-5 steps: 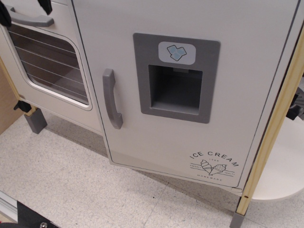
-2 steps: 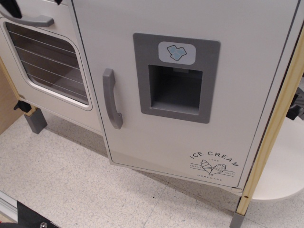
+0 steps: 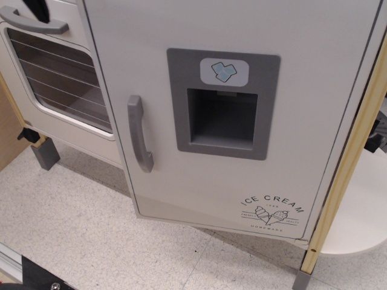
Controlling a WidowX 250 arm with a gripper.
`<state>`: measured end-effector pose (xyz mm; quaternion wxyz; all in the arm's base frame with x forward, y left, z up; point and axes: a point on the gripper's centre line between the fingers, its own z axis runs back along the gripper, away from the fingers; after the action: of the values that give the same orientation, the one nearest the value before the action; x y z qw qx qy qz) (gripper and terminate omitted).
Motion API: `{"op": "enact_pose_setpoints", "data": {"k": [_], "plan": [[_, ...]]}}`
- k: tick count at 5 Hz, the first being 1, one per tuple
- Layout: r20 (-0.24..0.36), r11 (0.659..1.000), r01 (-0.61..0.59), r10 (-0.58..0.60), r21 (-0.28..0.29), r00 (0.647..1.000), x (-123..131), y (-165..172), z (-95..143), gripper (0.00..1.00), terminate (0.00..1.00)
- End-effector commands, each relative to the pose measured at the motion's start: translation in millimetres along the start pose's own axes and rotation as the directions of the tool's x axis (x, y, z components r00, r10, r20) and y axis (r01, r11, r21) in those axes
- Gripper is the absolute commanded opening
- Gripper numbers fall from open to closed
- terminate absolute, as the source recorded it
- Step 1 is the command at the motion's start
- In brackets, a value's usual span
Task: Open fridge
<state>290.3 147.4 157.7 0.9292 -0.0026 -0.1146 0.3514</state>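
Observation:
The fridge door [image 3: 230,181] is large and white, with a curved grey vertical handle [image 3: 138,133], a grey recessed ice-dispenser panel [image 3: 222,103] and an "ICE CREAM" print [image 3: 272,211]. Its handle side stands slightly out from the cabinet and overlaps the oven's edge. Only a black bit of my gripper [image 3: 39,8] shows at the top left edge, above the oven handle and well left of the fridge handle. How its jaws stand is hidden.
A white oven door [image 3: 57,84] with a wire-rack window and a horizontal grey handle [image 3: 33,24] stands left of the fridge. A wooden post [image 3: 344,175] runs down the right side. A grey leg [image 3: 45,154] stands on the speckled floor [image 3: 91,241].
The fridge door has swung outward a little, its handle edge shifting left over the oven. The black gripper bits at the top left have moved, and less of them shows now.

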Motion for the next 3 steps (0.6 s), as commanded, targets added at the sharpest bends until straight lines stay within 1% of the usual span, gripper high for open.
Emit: {"op": "enact_pose_setpoints", "data": {"k": [1,2,3], "plan": [[-0.044,0.989,0.143,-0.144,-0.04,0.989,-22,7,22,1.0,0.0],[-0.05,0.968,0.248,-0.249,-0.028,0.967,-68,11,22,1.0,0.0],[-0.051,0.941,0.336,-0.338,-0.032,0.94,-93,15,23,1.0,0.0]]}}
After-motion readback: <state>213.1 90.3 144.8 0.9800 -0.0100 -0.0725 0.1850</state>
